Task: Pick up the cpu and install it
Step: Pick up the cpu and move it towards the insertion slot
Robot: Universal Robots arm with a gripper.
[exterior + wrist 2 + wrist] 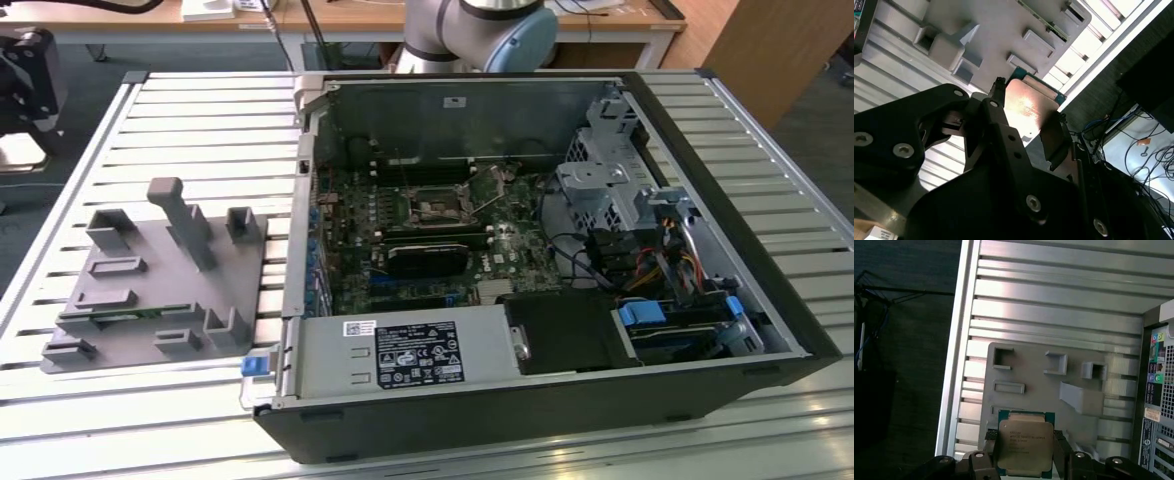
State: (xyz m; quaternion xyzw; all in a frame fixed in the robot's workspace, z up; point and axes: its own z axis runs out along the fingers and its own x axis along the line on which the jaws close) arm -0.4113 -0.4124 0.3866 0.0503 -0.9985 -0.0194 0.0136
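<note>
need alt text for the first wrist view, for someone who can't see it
A silvery cpu with a green rim is gripped on two sides by black jaws, over a grey fixture plate with raised pockets. The plate lies on a slatted metal table, beside the rear of a computer case.

The arm [461, 30] has rounded silver-grey joints with a pale blue cap [531, 45]. The gripper [1029, 107] is matte black, built of angular plates and links fastened with bright round screws [1033, 202].

The exterior view looks down from above; both wrist views (much nearer) share its grey tray [167, 290].
</note>
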